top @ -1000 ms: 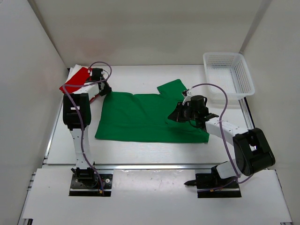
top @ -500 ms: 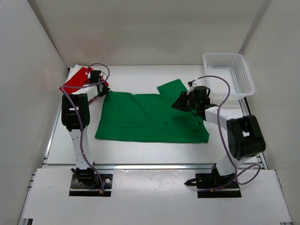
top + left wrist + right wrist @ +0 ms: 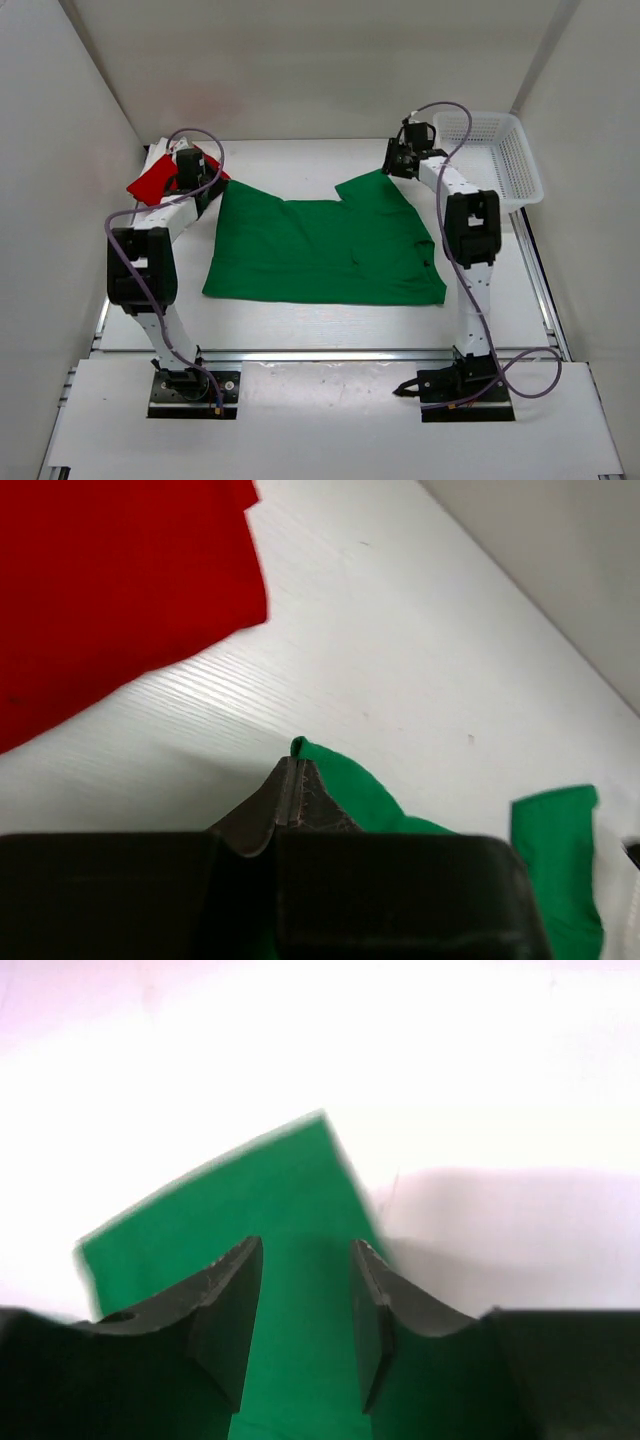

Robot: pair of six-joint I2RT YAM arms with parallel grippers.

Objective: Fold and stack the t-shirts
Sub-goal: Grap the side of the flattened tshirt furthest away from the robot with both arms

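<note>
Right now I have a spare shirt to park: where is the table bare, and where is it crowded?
Bare: the far strip of table between red shirt and basket, and the near strip before the green shirt. Crowded: the left gripper by the red shirt, the right gripper at the basket.

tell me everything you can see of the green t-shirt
The green t-shirt is plain, soft-looking cloth. It lies folded in half and mostly flat on the white table, with one short sleeve sticking out toward the far right. A few light creases show near its right edge. The left tool is shut, pinching its far left corner. The right tool hangs open over the sleeve, not gripping it.
</note>
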